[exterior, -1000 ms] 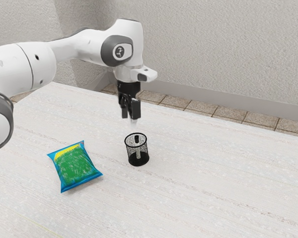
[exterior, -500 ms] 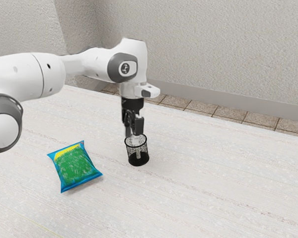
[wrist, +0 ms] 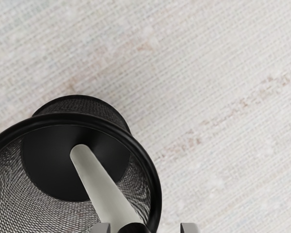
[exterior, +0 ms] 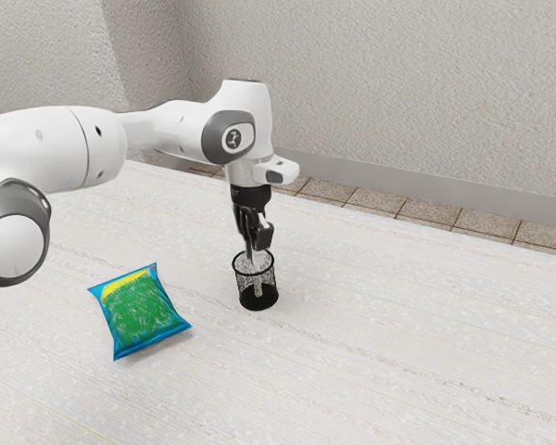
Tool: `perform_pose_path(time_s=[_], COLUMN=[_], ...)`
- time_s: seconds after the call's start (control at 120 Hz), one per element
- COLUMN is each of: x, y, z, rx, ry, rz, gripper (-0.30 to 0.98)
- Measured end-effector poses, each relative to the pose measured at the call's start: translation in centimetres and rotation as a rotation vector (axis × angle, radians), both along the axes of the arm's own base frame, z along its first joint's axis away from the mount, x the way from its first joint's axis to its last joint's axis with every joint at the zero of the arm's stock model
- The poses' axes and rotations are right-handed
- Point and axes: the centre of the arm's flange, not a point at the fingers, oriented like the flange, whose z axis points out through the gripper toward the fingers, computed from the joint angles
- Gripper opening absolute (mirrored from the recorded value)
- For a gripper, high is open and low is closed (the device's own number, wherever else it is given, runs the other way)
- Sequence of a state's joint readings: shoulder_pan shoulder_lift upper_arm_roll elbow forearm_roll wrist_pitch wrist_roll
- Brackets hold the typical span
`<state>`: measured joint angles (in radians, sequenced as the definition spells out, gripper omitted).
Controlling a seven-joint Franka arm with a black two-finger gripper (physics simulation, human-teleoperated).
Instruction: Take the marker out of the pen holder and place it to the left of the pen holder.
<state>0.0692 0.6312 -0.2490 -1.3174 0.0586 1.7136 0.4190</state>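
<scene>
Nearest in the exterior view, toward its left, a blue-edged bag [exterior: 141, 313] with a green middle and a yellow band lies flat on the pale, streaked table [exterior: 371, 362]. At that view's left edge the white arm [exterior: 37, 153] comes in, with a grey-ringed joint low down, and reaches across above the bag's level toward the view's right.

A little farther back than the bag, and well apart from it, the pen holder [exterior: 259, 301] stands upright on the table – a round black mesh cup with a thick rim and a dark, solid bottom. The marker [wrist: 103, 189] is inside it, leaning, its pale body running from the dark bottom up toward the rim, with a black upper end [wrist: 133, 228].

The black gripper [exterior: 257, 251] points down over the mouth of the cup, its tips close to the rim. Its fingers [exterior: 265, 234] stand apart; in the wrist view the marker's black upper end is between the two tips, with a gap on each side, so the claw is not clamped on it.

Beyond the table's far edge lies a strip of brown floor tiles [exterior: 408, 209], then a grey baseboard [exterior: 426, 184] – and behind that, a rough, light wall [exterior: 398, 83].
</scene>
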Motion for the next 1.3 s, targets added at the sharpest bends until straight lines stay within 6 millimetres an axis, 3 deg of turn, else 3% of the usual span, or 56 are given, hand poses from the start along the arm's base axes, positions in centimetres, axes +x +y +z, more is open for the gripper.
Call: perform_pose_path(time_s=[0.217, 0.442, 0.675, 0.775, 0.892, 0.967, 1.067, 1.3], x=[0.3, 0.4, -0.4, -0.8, -0.7, -0.2, 1.2, 4.4], y=[0.1, 0.4, 0.1, 1.3, 3.0, 5.4, 8.5, 12.0], z=[0.0, 1.7, 7.3, 11.2, 14.2, 15.5, 14.4, 8.3], rx=[0.005, 0.015, 0.059, 0.084, 0.106, 0.132, 0.158, 0.160], ry=[-0.026, -0.062, -0.132, -0.186, -0.237, -0.263, -0.262, -0.219], rz=[0.003, 0.010, -0.005, 0.007, 0.032, 0.071, 0.118, 0.162], gripper=[-0.06, -0.10, -0.10, -0.10, -0.10, -0.10, -0.10, -0.10])
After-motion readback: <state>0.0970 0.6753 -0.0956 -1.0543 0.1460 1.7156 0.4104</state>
